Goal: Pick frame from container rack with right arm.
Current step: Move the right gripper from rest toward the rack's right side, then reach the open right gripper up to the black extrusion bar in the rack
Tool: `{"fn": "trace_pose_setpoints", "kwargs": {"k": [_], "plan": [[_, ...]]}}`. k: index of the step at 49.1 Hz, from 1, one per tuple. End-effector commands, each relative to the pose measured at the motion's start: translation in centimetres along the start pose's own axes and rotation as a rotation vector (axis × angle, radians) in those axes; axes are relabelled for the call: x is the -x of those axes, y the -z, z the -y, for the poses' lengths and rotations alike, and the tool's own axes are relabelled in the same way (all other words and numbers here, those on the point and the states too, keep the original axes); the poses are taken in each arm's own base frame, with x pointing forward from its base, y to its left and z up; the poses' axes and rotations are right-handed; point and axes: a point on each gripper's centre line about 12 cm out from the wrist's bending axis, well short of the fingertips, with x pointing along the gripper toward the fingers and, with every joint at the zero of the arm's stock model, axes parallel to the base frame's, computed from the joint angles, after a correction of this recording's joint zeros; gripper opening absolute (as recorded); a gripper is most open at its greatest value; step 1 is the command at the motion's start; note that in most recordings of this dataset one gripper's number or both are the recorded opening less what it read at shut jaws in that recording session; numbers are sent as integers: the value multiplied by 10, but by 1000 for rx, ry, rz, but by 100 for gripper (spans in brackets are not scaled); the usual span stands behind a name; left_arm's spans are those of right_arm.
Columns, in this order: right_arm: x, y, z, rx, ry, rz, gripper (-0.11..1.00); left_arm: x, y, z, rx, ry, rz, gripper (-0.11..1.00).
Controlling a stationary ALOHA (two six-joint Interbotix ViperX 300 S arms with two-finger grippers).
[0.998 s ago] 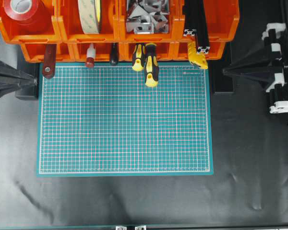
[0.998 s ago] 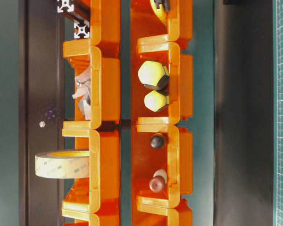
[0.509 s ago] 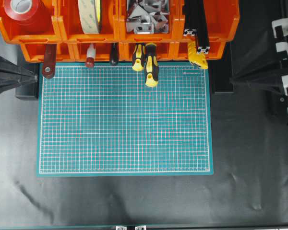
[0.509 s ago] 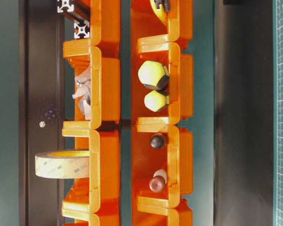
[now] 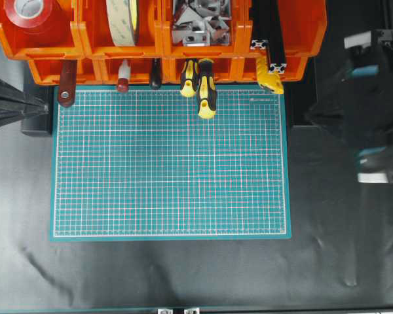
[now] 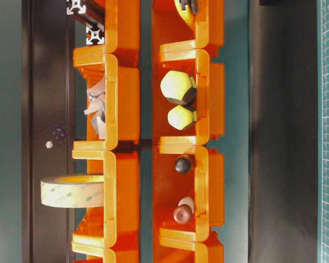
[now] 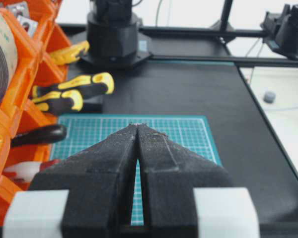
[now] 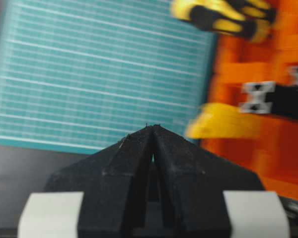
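Note:
The frame is a black slotted bar lying in the top right bin of the orange container rack, with a second bar beside it. Their square ends poke out of the bin front. My right arm's gripper is a motion-blurred shape right of the green mat, apart from the rack. In the right wrist view this gripper is shut and empty, with a frame end ahead to its right. My left gripper is shut and empty at the mat's left edge.
Two yellow-black screwdrivers and a yellow tool hang from the lower bins over the green mat. Other bins hold red tape, a tape roll and metal brackets. Black cloth surrounds the mat.
My right arm has lifted and swung, blurring in the overhead view. Its gripper stays shut. The left arm has risen slightly; the rack and frame have not moved.

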Motion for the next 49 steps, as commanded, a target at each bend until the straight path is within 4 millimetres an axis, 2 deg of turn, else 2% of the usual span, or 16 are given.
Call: {"fn": "trace_pose_setpoints", "kwargs": {"k": [1,13,19,35,43,49], "plan": [[7,-8,5,18,155,-35,0,-1,-12,1,9,4,27,0],[-11,-20,-18,222,589,-205,0,-1,-7,0,20,-1,-6,0],[-17,-24,-29,283,739,-268,0,-2,-6,0,20,-2,-12,0],[-28,-26,-38,313,787,-308,3,-1,-6,0,25,-6,-18,0],[-30,-26,-39,315,804,-328,15,0,-6,0,31,-6,-18,0],[-30,-27,-39,310,831,-320,30,0,-6,-1,31,-7,-18,0]]}}
